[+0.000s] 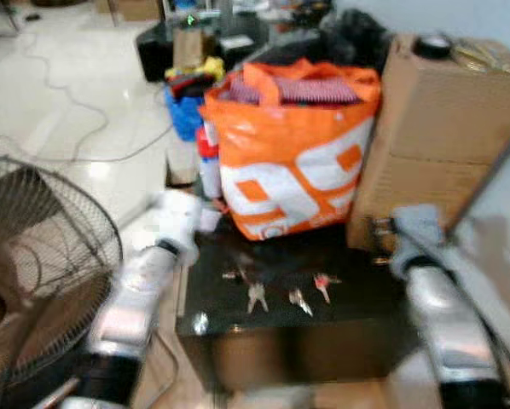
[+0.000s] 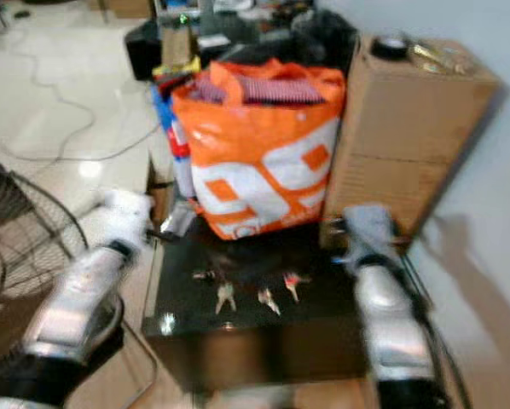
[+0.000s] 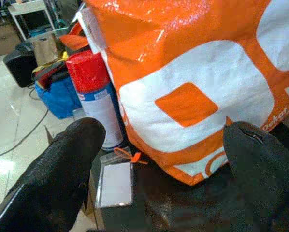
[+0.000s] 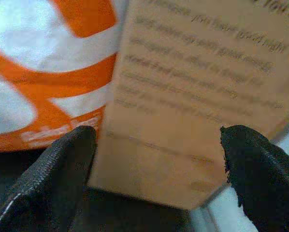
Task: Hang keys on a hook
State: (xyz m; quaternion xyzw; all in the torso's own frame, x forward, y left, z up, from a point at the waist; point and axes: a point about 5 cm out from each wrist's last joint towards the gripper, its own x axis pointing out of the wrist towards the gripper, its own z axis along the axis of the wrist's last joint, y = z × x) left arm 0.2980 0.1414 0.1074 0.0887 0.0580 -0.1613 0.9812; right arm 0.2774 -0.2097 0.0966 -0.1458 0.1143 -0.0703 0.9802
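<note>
Your keys (image 1: 281, 292) lie in a loose row on the dark tabletop (image 1: 357, 307), in front of the orange-and-white bag (image 1: 293, 162) — several small bunches, one with a red tag. They sit between your two arms, apart from both. Your left gripper (image 3: 164, 159) is spread wide and empty, held near the table's left edge, facing the bag and a red-capped spray can (image 3: 97, 99). Your right gripper (image 4: 156, 159) is likewise spread and empty — it faces the cardboard box (image 4: 197, 106) beside the bag, at the table's right edge.
</note>
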